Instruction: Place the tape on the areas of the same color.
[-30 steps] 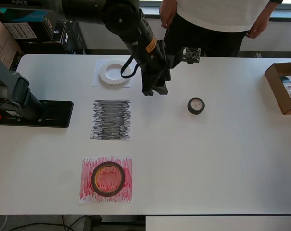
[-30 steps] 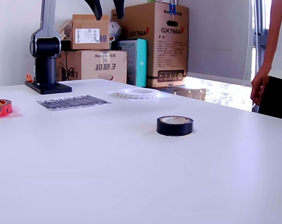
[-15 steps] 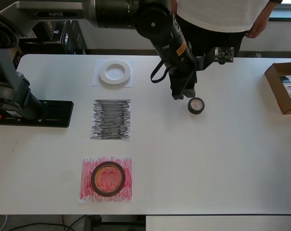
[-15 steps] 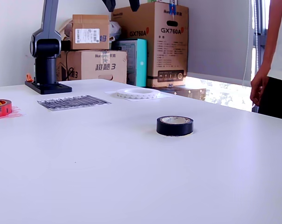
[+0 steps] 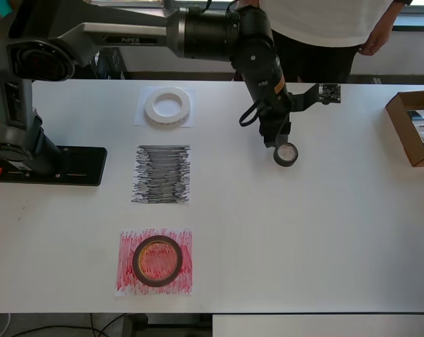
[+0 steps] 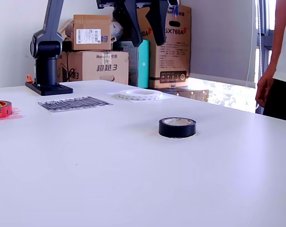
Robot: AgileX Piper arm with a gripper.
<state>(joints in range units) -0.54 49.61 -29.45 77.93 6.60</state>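
Note:
The small black tape roll (image 5: pixel 286 154) lies flat on the white table, also seen in the exterior view (image 6: pixel 177 127). My gripper (image 5: pixel 276 138) hangs open and empty just above and behind it; the exterior view shows the two fingers apart (image 6: pixel 148 43). The white ring (image 5: pixel 168 107) sits on the plain white sheet (image 5: pixel 143 119). The dark-red roll (image 5: pixel 156 260) lies on the red scribbled sheet (image 5: pixel 184 277). The black scribbled sheet (image 5: pixel 161 174) has nothing on it.
An open cardboard box (image 5: pixel 414 128) stands at the overhead view's right edge. A person (image 5: pixel 317 28) stands behind the table's far edge. The arm's base (image 5: pixel 50 165) sits at the left. Boxes (image 6: pixel 157 42) are stacked beyond the table.
My gripper has moved from beside the white ring toward the overhead view's right and has come lower, and now hangs over the black roll. The tapes have not moved.

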